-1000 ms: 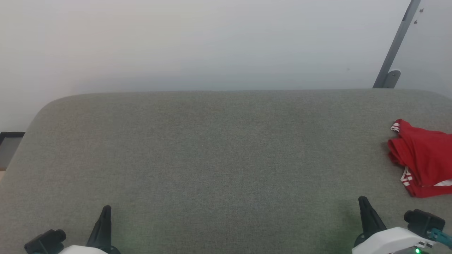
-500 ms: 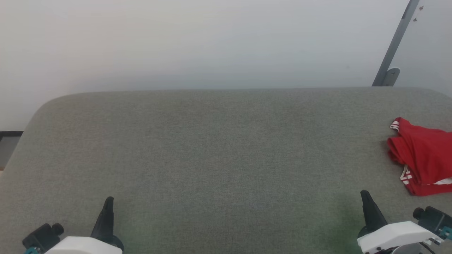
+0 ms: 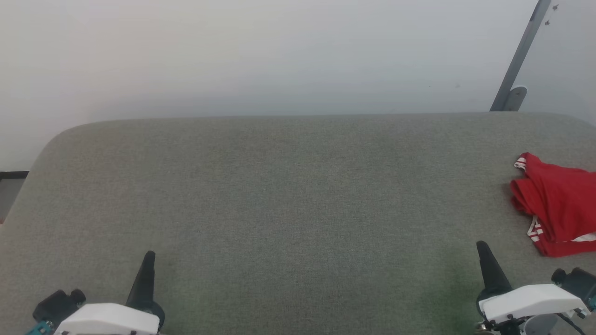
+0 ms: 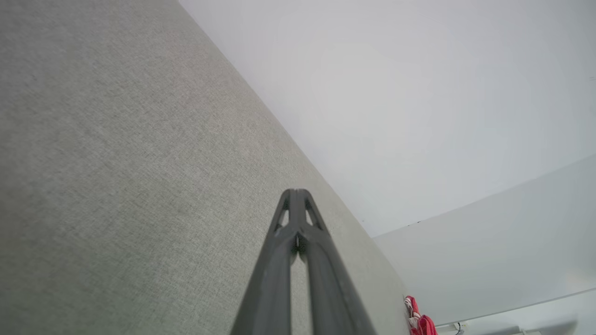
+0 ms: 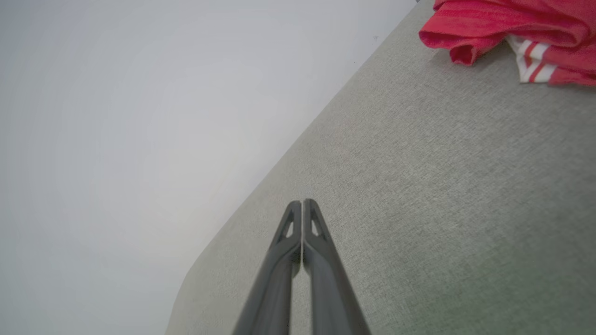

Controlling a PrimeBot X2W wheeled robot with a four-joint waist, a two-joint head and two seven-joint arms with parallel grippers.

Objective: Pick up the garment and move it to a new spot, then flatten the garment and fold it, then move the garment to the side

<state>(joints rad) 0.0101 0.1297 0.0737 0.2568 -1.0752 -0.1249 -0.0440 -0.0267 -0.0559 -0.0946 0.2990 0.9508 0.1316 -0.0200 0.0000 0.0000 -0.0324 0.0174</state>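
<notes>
The garment (image 3: 561, 204) is a bright red bundle with red-and-white striped trim, lying crumpled at the right edge of the grey fabric surface (image 3: 298, 195) and partly cut off by the head view's border. In the right wrist view the garment (image 5: 507, 28) lies ahead and to the right. A sliver of the garment (image 4: 419, 321) appears far off in the left wrist view. My right gripper (image 3: 480, 245) is shut and empty, a short way in front and left of the shirt. At the lower left my left gripper (image 3: 149, 255) is shut and empty. Both grippers (image 4: 298, 191) (image 5: 302, 202) have their fingers pressed together.
A pale wall rises behind the surface's far edge. A grey slanted metal bar (image 3: 521, 56) with a bracket stands at the back right. The surface's rounded left corner drops to a dark floor strip (image 3: 11, 176).
Both grippers have crept slightly forward, up the head view. The picture has also shifted a little, so the camera moved. The garment lies as it did.
</notes>
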